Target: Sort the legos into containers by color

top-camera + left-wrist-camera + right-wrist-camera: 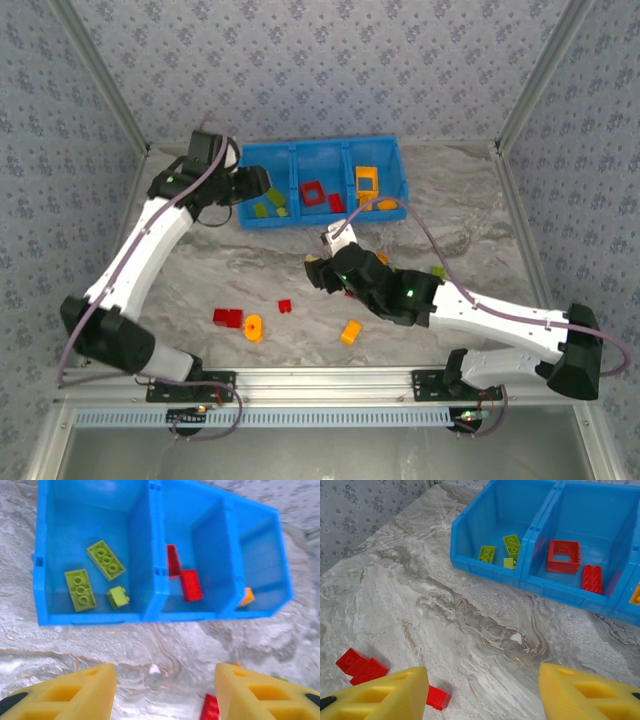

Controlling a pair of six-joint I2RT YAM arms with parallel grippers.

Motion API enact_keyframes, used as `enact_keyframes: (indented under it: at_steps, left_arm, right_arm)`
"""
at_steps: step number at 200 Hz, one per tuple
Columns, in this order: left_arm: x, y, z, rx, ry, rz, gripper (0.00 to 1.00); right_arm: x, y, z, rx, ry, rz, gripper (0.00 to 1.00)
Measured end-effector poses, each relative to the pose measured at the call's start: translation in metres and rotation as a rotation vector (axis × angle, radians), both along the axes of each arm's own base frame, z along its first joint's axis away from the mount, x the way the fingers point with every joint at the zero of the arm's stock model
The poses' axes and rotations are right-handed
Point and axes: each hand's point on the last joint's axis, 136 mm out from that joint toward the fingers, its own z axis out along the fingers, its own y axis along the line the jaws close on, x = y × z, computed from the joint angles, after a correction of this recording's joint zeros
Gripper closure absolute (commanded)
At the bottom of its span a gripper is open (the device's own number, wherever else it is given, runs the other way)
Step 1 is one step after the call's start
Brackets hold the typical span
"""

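Where the right arm crosses the table it covers part of the surface, and a lime brick just peeks out beside it; in the left wrist view the divider walls of the blue bin hide much of the red frame and all but a corner of an orange brick; a red brick is cut off at the bottom edge. The bin stands at the far side of the table, with three lime bricks in its left compartment, the frame and a red block in the middle, a yellow frame in the right. Loose on the near table lie a red pair, a small red piece, an orange piece and an orange block; the left hand hovers before the bin, spread wide and holding nothing; the right hand is likewise wide and empty.
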Motion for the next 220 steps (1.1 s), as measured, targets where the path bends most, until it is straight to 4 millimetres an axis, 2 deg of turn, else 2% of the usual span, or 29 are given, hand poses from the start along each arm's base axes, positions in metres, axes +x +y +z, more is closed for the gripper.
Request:
enact_keyframes:
  at_steps: [32, 53, 74, 96, 117, 129, 158, 192, 220]
  left_arm:
    - [-0.053, 0.001, 0.014, -0.065, -0.037, -0.067, 0.44]
    - [-0.089, 0.010, 0.012, -0.101, -0.046, -0.075, 0.43]
    - [-0.124, 0.030, 0.005, -0.123, -0.058, -0.029, 0.40]
    - [-0.159, 0.054, -0.005, -0.159, -0.085, 0.054, 0.39]
    - [-0.185, 0.070, -0.016, -0.212, -0.107, 0.115, 0.39]
    - [-0.192, 0.074, -0.024, -0.220, -0.086, 0.138, 0.39]
    - [-0.198, 0.077, -0.043, -0.208, -0.014, 0.165, 0.38]
    - [-0.199, 0.078, -0.046, -0.202, -0.001, 0.170, 0.38]
    - [-0.199, 0.078, -0.050, -0.198, 0.008, 0.171, 0.38]
  right_arm:
    - [0.001, -0.003, 0.003, 0.014, 0.007, 0.012, 0.38]
    - [-0.008, 0.010, -0.005, -0.010, 0.028, 0.105, 0.37]
    - [-0.030, 0.048, -0.030, -0.088, 0.075, 0.269, 0.36]
    - [-0.057, 0.094, -0.068, -0.182, 0.137, 0.443, 0.36]
    - [-0.070, 0.112, -0.100, -0.249, 0.186, 0.517, 0.35]
    - [-0.067, 0.116, -0.113, -0.287, 0.212, 0.513, 0.35]
    - [-0.059, 0.120, -0.120, -0.299, 0.224, 0.485, 0.32]
    - [-0.060, 0.118, -0.122, -0.301, 0.226, 0.458, 0.29]
    - [-0.058, 0.109, -0.126, -0.329, 0.237, 0.409, 0.26]
